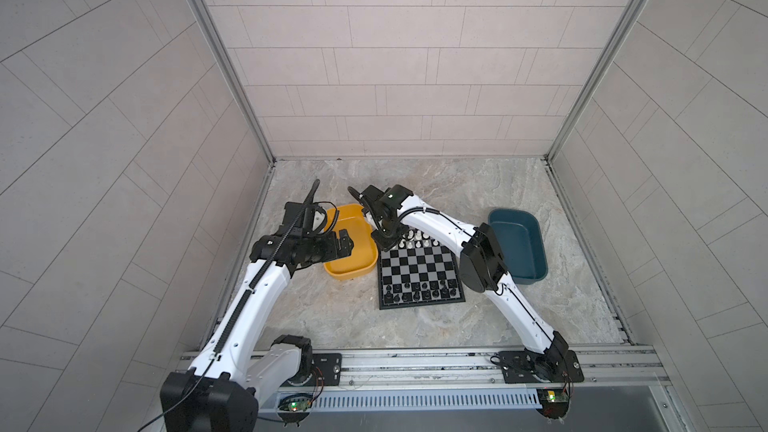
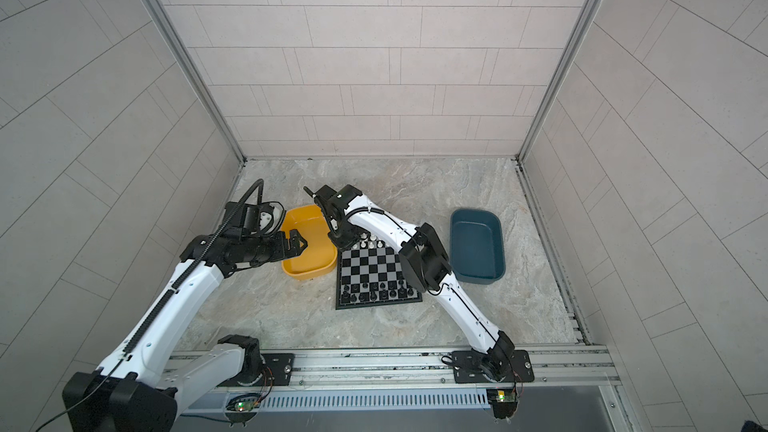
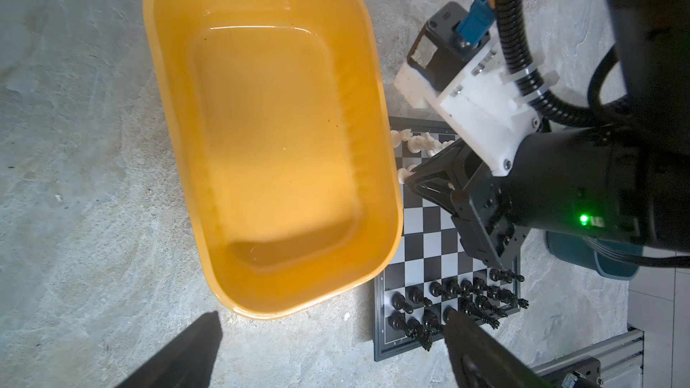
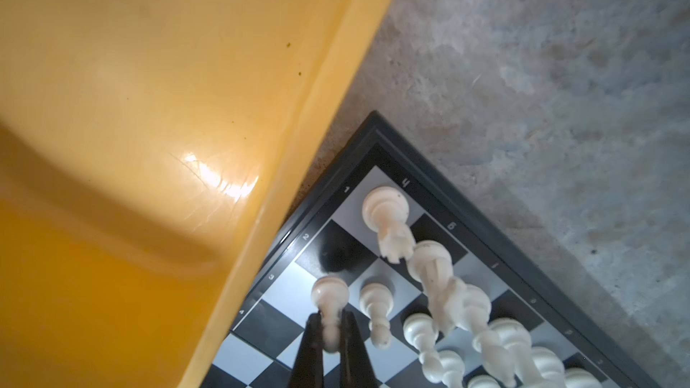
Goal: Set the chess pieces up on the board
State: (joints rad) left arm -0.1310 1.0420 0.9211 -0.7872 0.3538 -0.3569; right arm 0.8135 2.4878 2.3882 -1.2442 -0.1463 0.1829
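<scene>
Risk, neighbour: a second pawn [image 4: 377, 304] stands just beside the right gripper [image 4: 330, 330]; jaws spreading on release could clip it and topple it into the white pieces [image 4: 448, 293] beyond
Risk, tipping: the pawn [image 4: 330, 294] is pinched high, near its head, so if its base is not flat on the square when let go, I expect it to fall or roll
Risk, tray: the yellow tray [image 4: 149, 106] wall runs close on the gripper's other side; a sideways drift could bump it
Right gripper: closed tight on the pawn, base down over a dark square at the corner of the board [image 4: 466, 214]; whether the base touches it I cannot tell
Left gripper [image 3: 330, 324]: spread wide, holding nothing, above the yellow tray
Pieces: black pieces [image 1: 419, 290] stand in ranks at the board edge far from the right gripper; the white pieces stand beneath it and just beside it
</scene>
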